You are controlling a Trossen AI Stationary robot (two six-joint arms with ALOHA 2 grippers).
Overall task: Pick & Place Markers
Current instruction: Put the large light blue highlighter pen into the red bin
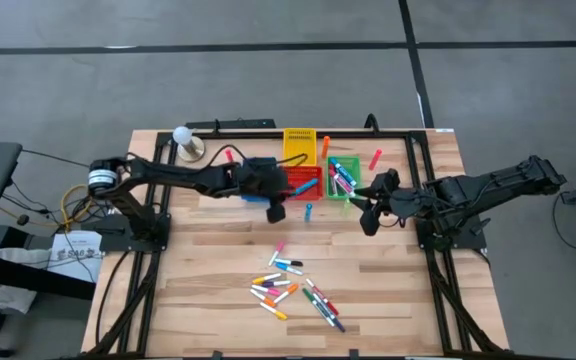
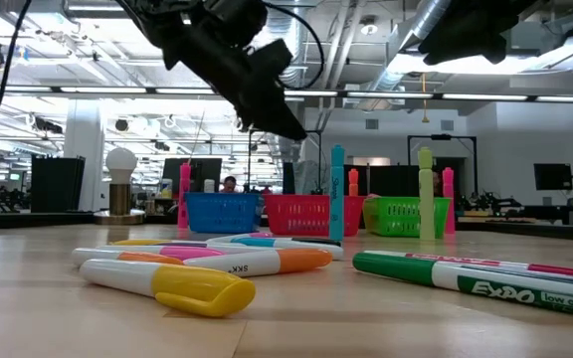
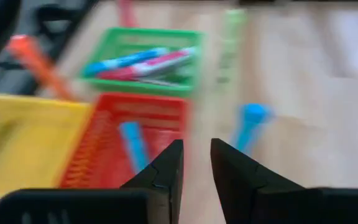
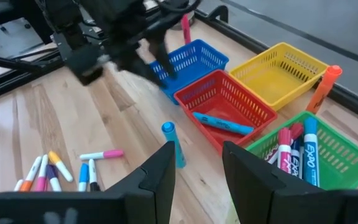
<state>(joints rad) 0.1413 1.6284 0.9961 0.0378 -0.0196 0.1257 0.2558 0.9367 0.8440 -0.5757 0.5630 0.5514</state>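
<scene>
While we look straight down, the wooden table (image 1: pixel 208 300) shows wide bare board at its 9 o'clock and 3 o'clock sides, and a dark frame rail (image 1: pixel 418 170) runs along the edges behind and beside the bins.

We see four bins in a cluster at 12 o'clock: yellow bin (image 1: pixel 298 144), blue bin (image 1: pixel 258 172), red bin (image 1: pixel 304 181), green bin (image 1: pixel 342 178). The left gripper (image 1: pixel 275 211) hangs just in front of the blue and red bins; its fingers (image 3: pixel 166 174) are a narrow slit apart, holding nothing. The right gripper (image 1: pixel 369 218) hovers near the green bin's 4 o'clock corner, its jaws parted wider and also empty.

Most loose markers (image 1: pixel 293 288) lie scattered at 6 o'clock, well apart from both grippers, with open board between them and the bins. One blue marker (image 1: pixel 308 211) stands upright just in front of the red bin, between the two grippers.

The right wrist view best shows us a blue marker lying in the red bin (image 4: pixel 222 123) and the Expo markers (image 4: pixel 297 149) in the green one. The low view shows the standing markers (image 2: pixel 426 194) as upright posts, and a lamp (image 2: pixel 120 179) at the far edge.
</scene>
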